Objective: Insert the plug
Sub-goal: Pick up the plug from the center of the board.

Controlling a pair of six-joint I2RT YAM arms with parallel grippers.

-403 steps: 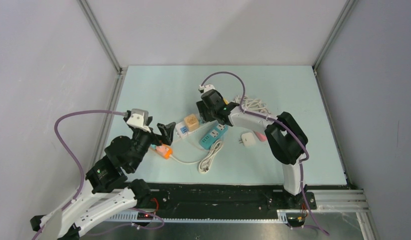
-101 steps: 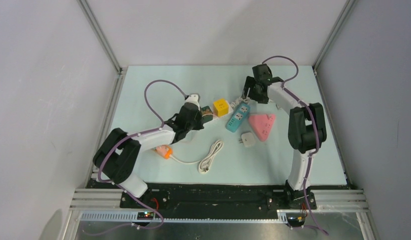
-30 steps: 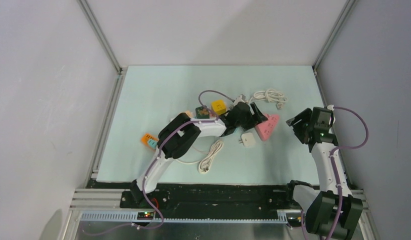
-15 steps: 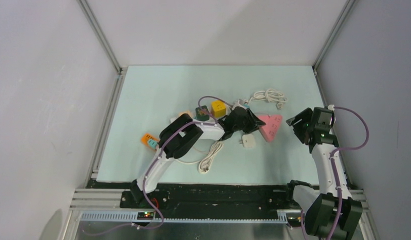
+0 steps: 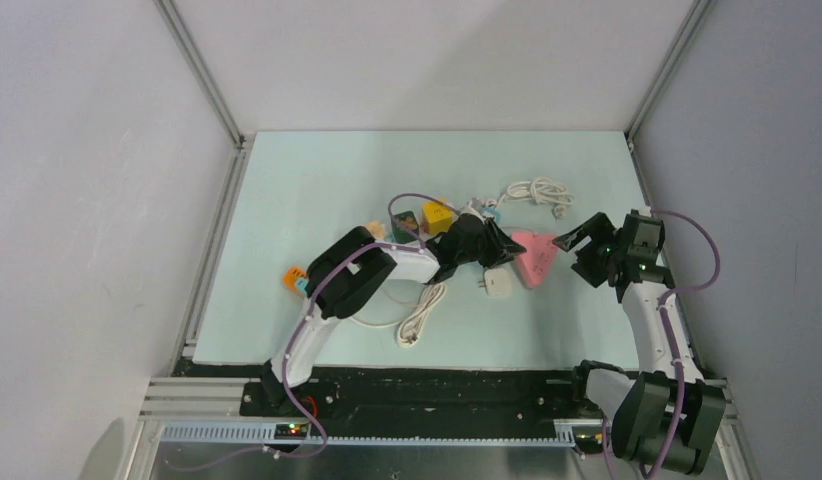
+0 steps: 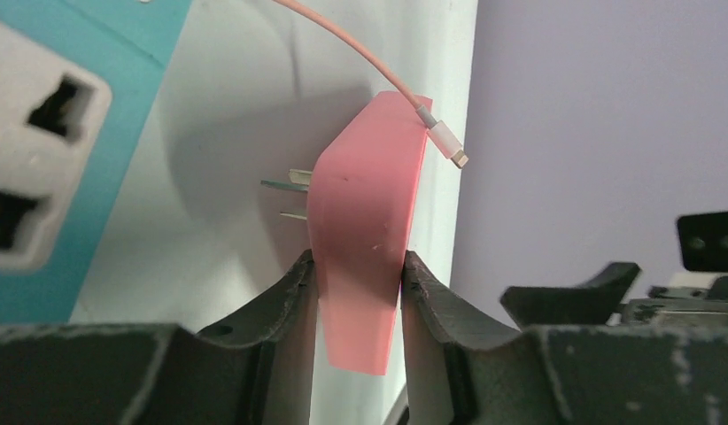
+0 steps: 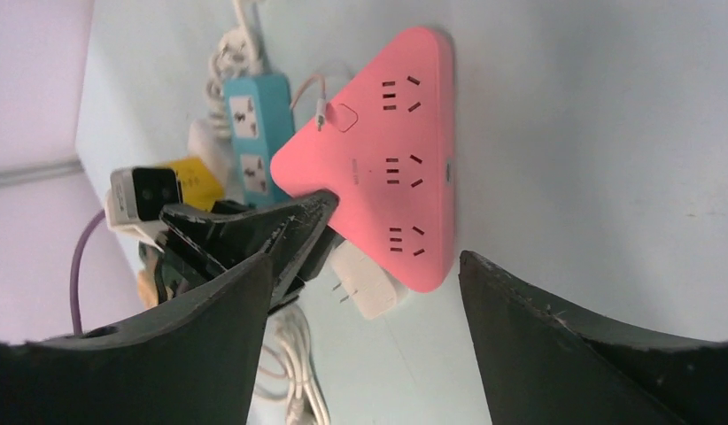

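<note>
1. The left tool (image 6: 358, 266) is clamped on one corner of the pink socket block (image 7: 387, 168). The block is held tilted up off the counter, socket face toward the right tool.
2. The right tool (image 5: 575, 248) hangs just beside the block, on the side opposite the left tool. Its fingers are spread wide and hold nothing.
3. The white plug (image 7: 367, 285) lies loose against the block's edge nearest the arm bases, just beside the left tool. Its prongs lie sideways and bare, and neither tool grips it.
4. I judge the step in hand to be handling the block, which is itself the plug to insert; it has already been picked up.
5. The next move likely calls for the right tool to close on the block and carry it toward the blue power strip. It would then turn the block's prongs down, line them up with one set of the strip's slots and press them in.
</note>
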